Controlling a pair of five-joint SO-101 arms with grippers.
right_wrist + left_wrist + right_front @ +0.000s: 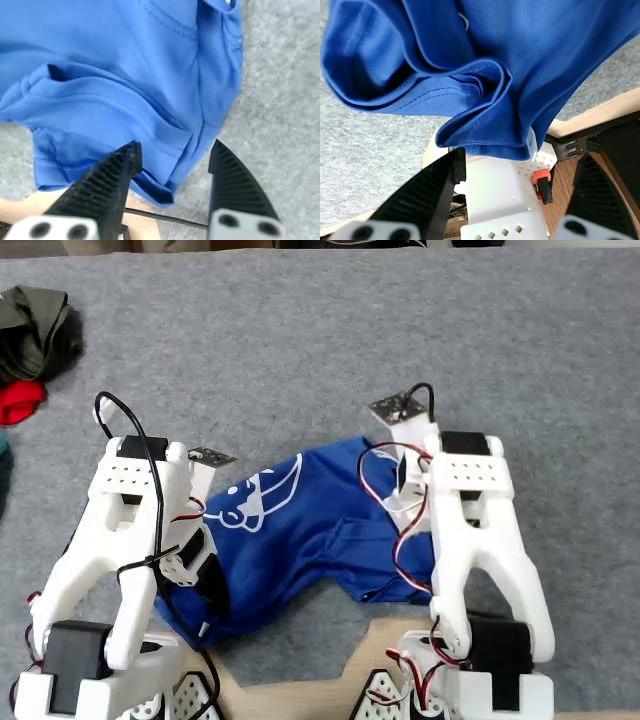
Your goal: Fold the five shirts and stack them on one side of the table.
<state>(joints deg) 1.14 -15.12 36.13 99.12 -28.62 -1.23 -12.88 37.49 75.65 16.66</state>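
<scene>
A: So, what's on view, biggest first?

B: The grey table [300,330] carries everything. The blue shirt [290,530] lies crumpled on it between the two arms, its near side reaching the wooden front edge [300,685]. Well off beyond the left gripper, a dark olive garment [35,330] and a red garment [20,400] sit heaped at the table's side.

A: And the grippers?

B: Both have their jaws spread and nothing in them. The left gripper [522,162] faces a bunched hem fold [480,100], which lies just ahead of its tips. The right gripper [176,150] has a hemmed corner [157,187] of the shirt right in the gap between its fingers [100,185]. Whether either finger touches the cloth there, I can't tell.

A: How will the shirt handle?

B: I'd judge it light and limp: a thin mesh knit, probably a bit slick. It won't hold a shape, so it will drape, sag and drag across the felt.

A: Where to take hold, then?

B: At the stitched hems or the sleeve seam, where the doubled cloth gives the pads something to bite on. With the layers bunched like this, a pinch is likely to lift several at once.
</scene>
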